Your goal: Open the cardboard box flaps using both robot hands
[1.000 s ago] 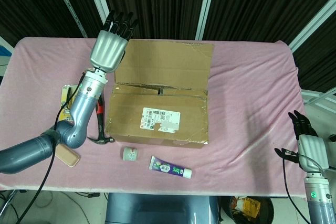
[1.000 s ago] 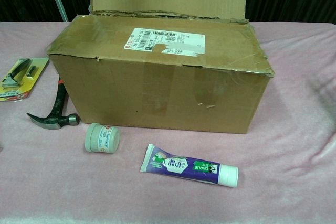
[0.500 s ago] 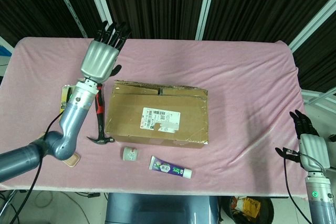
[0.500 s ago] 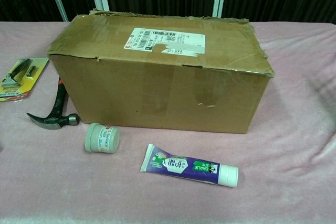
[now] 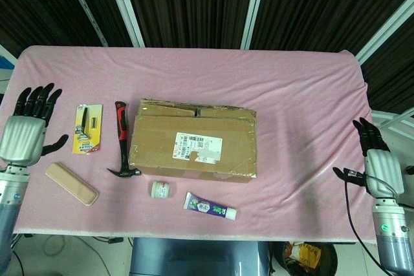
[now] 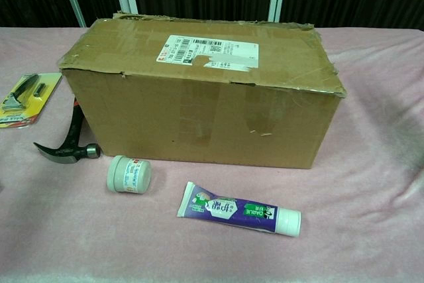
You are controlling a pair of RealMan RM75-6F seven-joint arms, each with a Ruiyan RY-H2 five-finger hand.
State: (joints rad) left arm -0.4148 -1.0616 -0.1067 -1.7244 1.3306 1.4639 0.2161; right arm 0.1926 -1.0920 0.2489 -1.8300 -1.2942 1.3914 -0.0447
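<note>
The brown cardboard box (image 5: 194,140) (image 6: 205,91) lies in the middle of the pink table with its flaps lying closed and a white shipping label on top. My left hand (image 5: 27,132) hangs open at the table's far left edge, well away from the box, fingers spread and holding nothing. My right hand (image 5: 378,166) is open past the table's right edge, also far from the box. Neither hand shows in the chest view.
A red-handled hammer (image 5: 122,140) (image 6: 69,140) lies just left of the box, beside a yellow blister pack (image 5: 88,128) (image 6: 25,97). A tan block (image 5: 71,184) sits near the left front edge. A small white jar (image 5: 160,189) (image 6: 128,173) and a purple tube (image 5: 209,205) (image 6: 238,209) lie before the box.
The rear flap, standing up a second ago, has dropped shut. My left hand has swung from above the box's back left corner out to the table's far left edge. The right hand barely moved.
</note>
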